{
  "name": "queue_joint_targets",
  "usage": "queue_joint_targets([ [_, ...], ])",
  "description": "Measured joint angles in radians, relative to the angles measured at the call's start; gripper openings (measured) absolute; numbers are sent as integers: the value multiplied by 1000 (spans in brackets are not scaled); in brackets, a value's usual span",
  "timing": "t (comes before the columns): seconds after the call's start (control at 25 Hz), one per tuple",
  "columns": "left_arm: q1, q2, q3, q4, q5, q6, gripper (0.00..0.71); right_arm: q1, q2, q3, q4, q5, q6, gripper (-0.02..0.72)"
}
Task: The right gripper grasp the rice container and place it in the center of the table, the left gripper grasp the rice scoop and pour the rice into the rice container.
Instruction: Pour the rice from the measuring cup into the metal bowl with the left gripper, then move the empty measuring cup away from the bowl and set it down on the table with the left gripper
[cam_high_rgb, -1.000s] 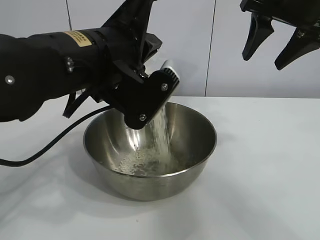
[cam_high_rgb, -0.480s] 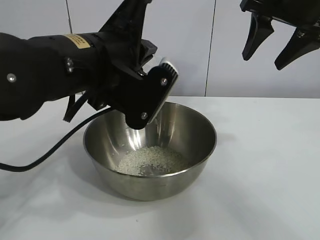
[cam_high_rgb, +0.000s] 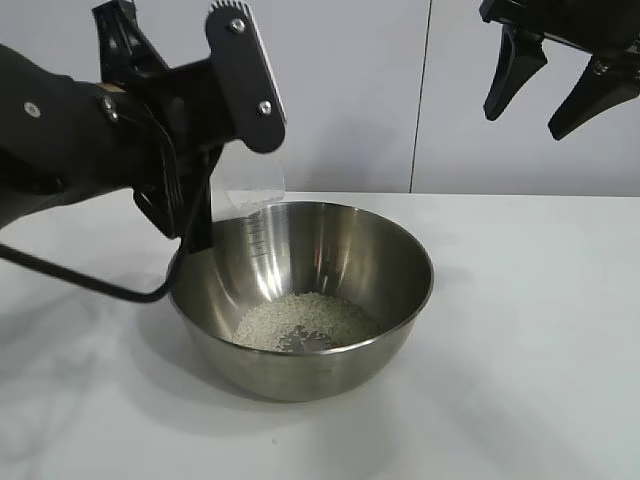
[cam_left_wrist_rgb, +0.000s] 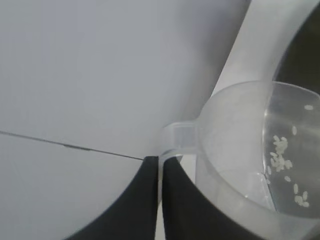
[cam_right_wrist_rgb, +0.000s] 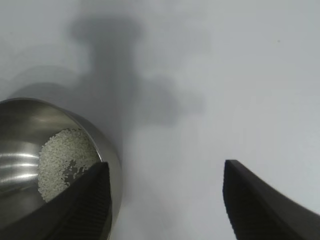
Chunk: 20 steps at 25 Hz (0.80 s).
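Holding my left gripper (cam_high_rgb: 225, 140) clamped on the rice scoop (cam_high_rgb: 248, 185) upper left, seemingly near-empty, rice (cam_high_rgb: 305, 320) heaped in the rice container (cam_high_rgb: 300, 300) frame centre on the table (cam_high_rgb: 530, 350), right gripper (cam_high_rgb: 560, 85) spread wide upper right

Rice container (cam_high_rgb: 300, 300) is open from above; left gripper (cam_high_rgb: 215, 130) with rice scoop (cam_high_rgb: 250, 185) overhangs its left rim.

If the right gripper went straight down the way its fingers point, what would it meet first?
Most likely the bare table: the open right gripper hangs above it, beside the rice container. One finger overlaps the rim, so it might clip it.
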Motion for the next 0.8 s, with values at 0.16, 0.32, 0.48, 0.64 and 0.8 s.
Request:
queue_joint_targets([
  [0.16, 110, -116, -36, -70, 128, -174, 9, 0, 0, 0, 3, 0, 0, 452],
  [0.32, 287, -216, -60, -92, 396, -427, 9, 0, 0, 0, 4, 0, 0, 452],
  [0.48, 497, -232, -67, -91, 720, -678, 9, 0, 0, 0, 12, 0, 0, 452],
  [0.64, 630, -210, -67, -92, 914, -762, 9, 0, 0, 0, 15, 0, 0, 452],
  [0.8, 696, -162, -67, -113, 969, -754, 9, 0, 0, 0, 15, 0, 0, 452],
])
